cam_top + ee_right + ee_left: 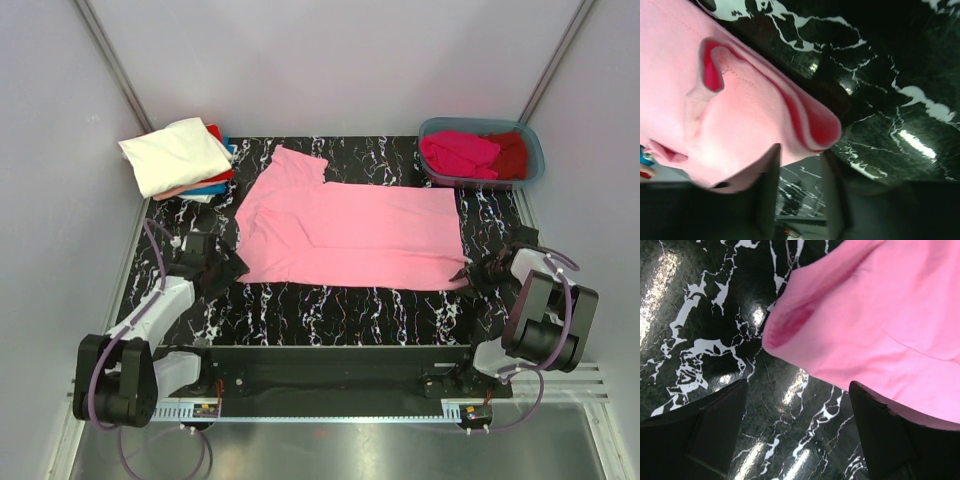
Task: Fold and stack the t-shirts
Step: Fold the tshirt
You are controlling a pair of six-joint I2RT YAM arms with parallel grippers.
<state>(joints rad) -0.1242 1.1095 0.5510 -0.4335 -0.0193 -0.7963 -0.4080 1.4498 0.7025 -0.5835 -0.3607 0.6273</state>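
Observation:
A light pink t-shirt (350, 232) lies partly folded across the black marble table (330, 315). My left gripper (215, 268) is open at the shirt's near left corner (790, 330). Bare table shows between its fingers (715, 425), and the right one stands in front of the shirt's edge. My right gripper (470, 275) is at the near right corner. Its jaws stand a little apart, with the shirt's folded hem (815, 125) at the fingertips (765, 185), not clamped. A stack of folded shirts (180, 155), cream-white on top, sits at the back left.
A grey-blue tub (533, 150) at the back right holds a magenta shirt (458, 152) and a dark red shirt (510, 152). Grey walls close in the table at the back and sides. The arm bases (330, 380) stand along the near edge.

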